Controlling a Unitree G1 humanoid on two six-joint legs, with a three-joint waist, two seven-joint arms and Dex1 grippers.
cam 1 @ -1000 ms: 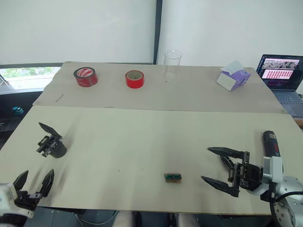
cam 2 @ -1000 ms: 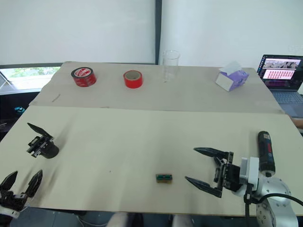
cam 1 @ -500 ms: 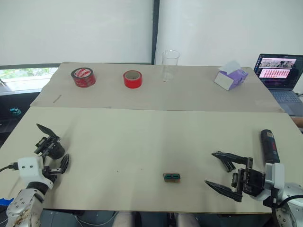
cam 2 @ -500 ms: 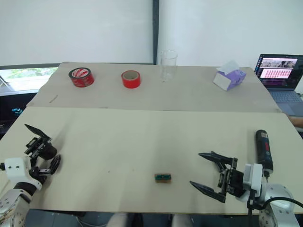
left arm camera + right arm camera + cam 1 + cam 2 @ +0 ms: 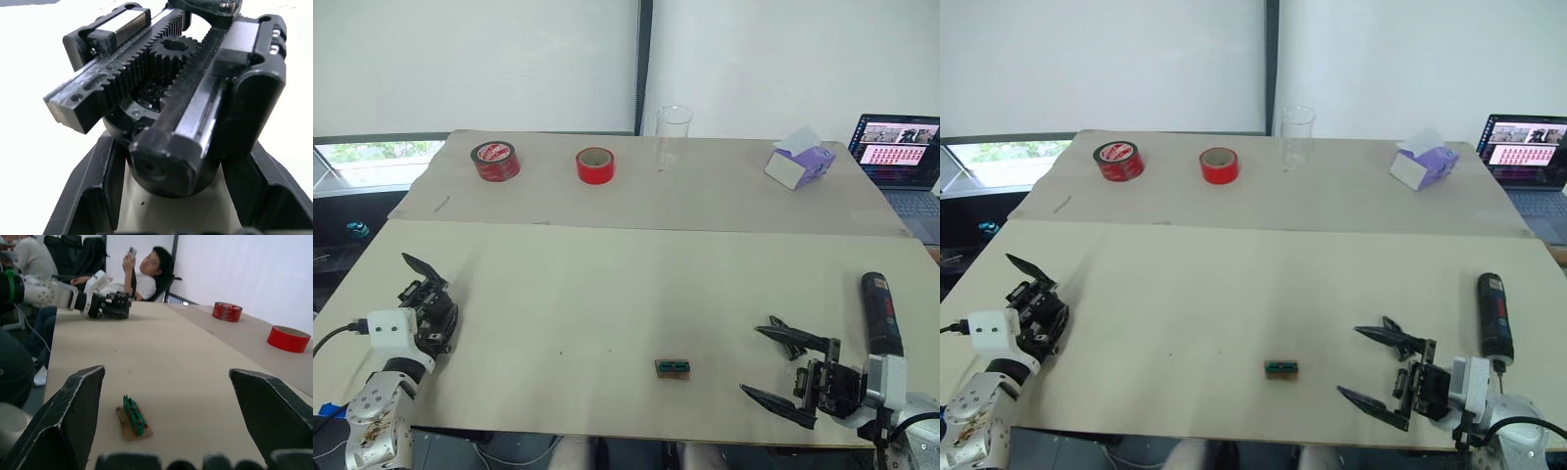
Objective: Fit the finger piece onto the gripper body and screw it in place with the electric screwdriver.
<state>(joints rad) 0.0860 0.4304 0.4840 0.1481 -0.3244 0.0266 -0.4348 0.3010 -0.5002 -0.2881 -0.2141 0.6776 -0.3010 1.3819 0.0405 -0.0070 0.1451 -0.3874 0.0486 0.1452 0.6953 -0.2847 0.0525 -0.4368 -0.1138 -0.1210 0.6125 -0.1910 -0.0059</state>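
Now closed on the gripper body (image 5: 426, 294) at the table's left edge, left gripper (image 5: 435, 323); right gripper (image 5: 790, 377) wide open, empty, beside the electric screwdriver (image 5: 879, 311).

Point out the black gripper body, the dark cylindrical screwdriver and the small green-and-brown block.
black gripper body (image 5: 429, 297): left eye view, linkage block.
dark cylindrical electric screwdriver (image 5: 1494, 315): right eye view, mid-barrel.
small green-and-brown block (image 5: 673, 368): left eye view, top face.

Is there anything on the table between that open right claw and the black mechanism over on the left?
Just the small green-and-brown block, near the right claw; the head views show bare table from there to the gripper body.
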